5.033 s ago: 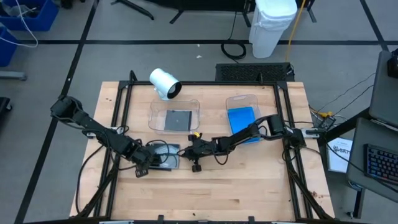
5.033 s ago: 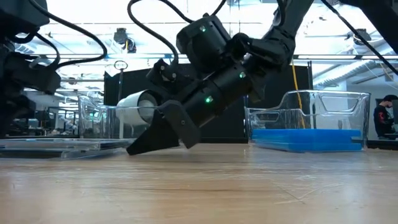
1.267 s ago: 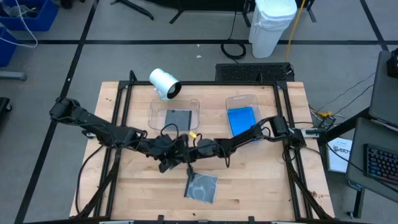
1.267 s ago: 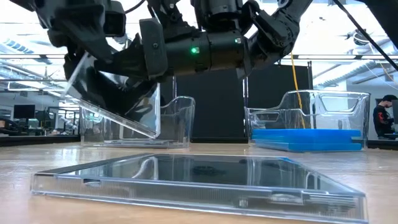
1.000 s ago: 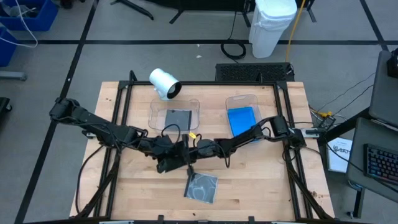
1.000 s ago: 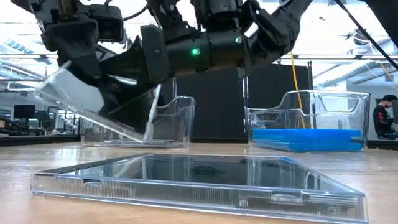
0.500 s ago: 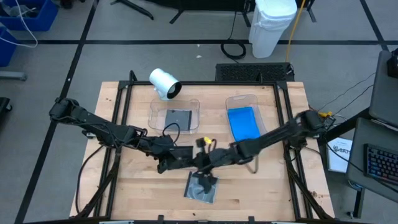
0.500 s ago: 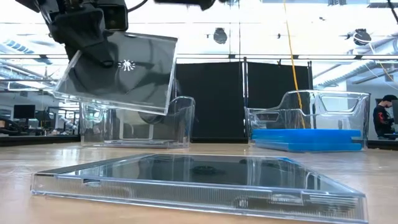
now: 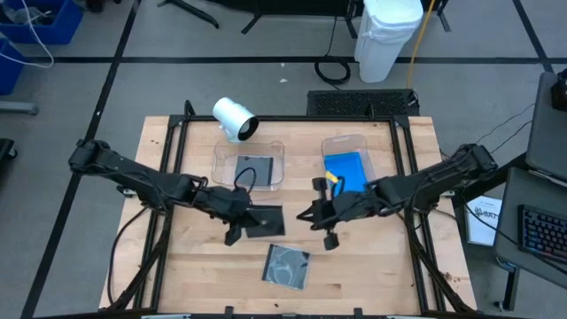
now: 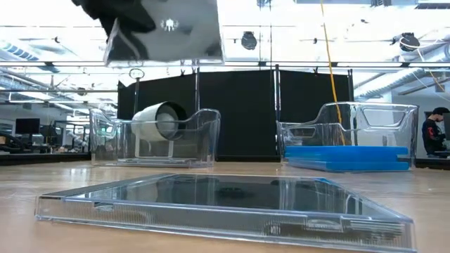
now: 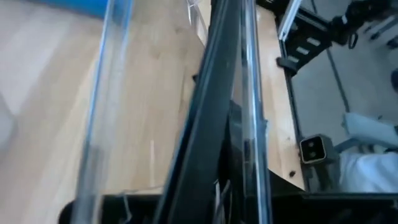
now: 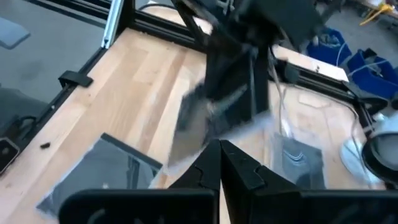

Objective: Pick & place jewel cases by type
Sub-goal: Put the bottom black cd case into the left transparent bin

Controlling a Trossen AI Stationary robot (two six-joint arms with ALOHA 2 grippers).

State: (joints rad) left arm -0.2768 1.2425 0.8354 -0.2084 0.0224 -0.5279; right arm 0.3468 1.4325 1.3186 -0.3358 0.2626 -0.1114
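A dark grey jewel case (image 9: 263,221) hangs clear of the worktop in your left gripper (image 9: 237,223), its fingers clamped on the case's edge; the low view shows it (image 10: 164,31) up above the clear trays. Half a second ago the right gripper (image 9: 323,222) was up in the air near the left one, with the other dark grey jewel case (image 9: 286,265) lying toward the worktop's front edge. Now it has pulled back toward the right side, fingers pressed together and holding nothing, in front of the right-hand clear tray (image 9: 357,142). A second ago the left fingers were still narrowing on the case; now the hold looks settled, and the case rides higher than before.

You appear to have the lift done, with the carry ahead. The left-hand clear tray (image 9: 221,158) at the back already holds one dark grey case (image 9: 254,168), so the held one likely belongs there. The blue jewel cases (image 9: 345,170) sit in the right-hand tray. The white cylinder (image 9: 234,117) lies near the back edge, just behind the left tray. The front case stays flat on the wood, still to be sorted.
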